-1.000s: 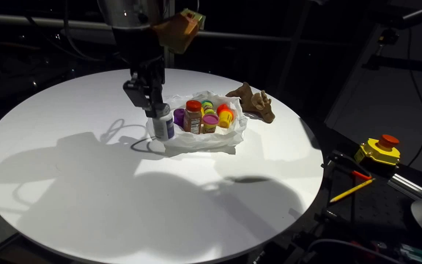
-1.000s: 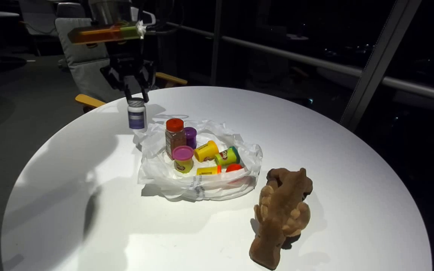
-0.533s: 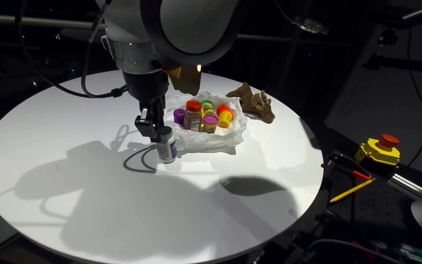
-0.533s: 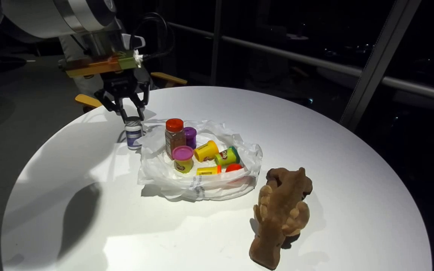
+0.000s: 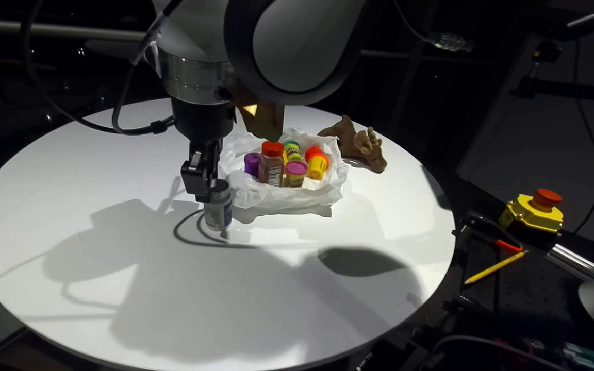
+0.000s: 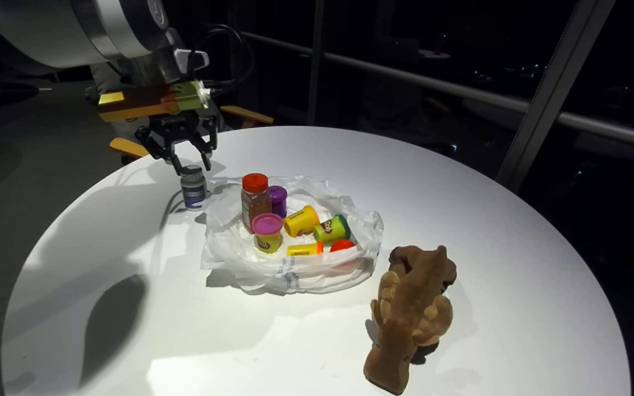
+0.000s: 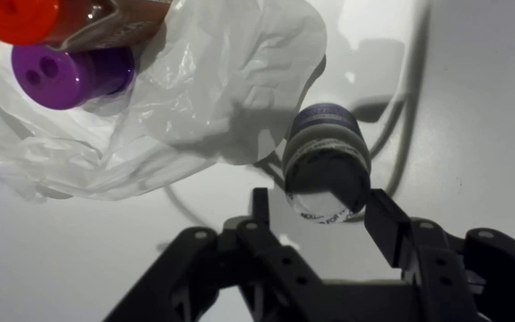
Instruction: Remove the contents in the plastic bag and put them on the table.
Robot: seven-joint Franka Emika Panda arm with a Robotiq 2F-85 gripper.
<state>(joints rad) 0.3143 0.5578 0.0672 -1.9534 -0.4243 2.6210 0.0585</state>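
Gripper (image 7: 321, 207) partly spread, empty | 1 bottle (image 6: 193, 197) | 1 jar (image 6: 255, 204) | 1 bag (image 6: 256, 273) | 1 plush toy (image 6: 411, 308)

Plastic bag (image 7: 181, 103) — thin, wrinkled, glossy; brown toy (image 6: 413, 308) — matt plush.

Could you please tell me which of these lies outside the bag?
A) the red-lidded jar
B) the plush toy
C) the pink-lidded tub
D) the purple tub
B: in both exterior views the plush toy lies on the table, beside the bag rather than in it.
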